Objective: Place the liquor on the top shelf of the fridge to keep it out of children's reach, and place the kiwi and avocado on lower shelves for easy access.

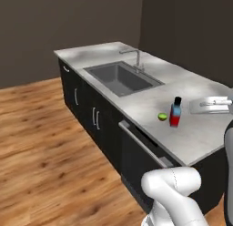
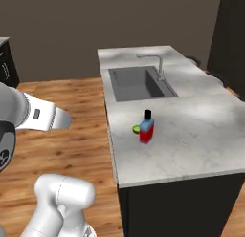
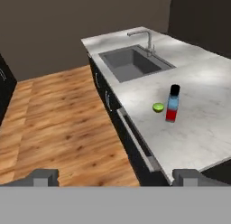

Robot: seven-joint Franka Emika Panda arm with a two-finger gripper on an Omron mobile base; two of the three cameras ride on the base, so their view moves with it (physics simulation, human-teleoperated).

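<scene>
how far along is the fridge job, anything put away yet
Nothing looks done yet. The liquor stands upright on the counter near its front edge, with the kiwi right beside it, on the sink side. Nothing is in hand: the gripper hangs back from the counter, above the wood floor, its fingertips spread wide with nothing between them. Left: picking up each item and shelving it. I can't pick out the avocado here.

The liquor [image 1: 175, 112] stood on the counter [image 1: 200, 134], the kiwi [image 1: 162, 116] just beside it, the sink [image 1: 122, 78] behind them.
</scene>
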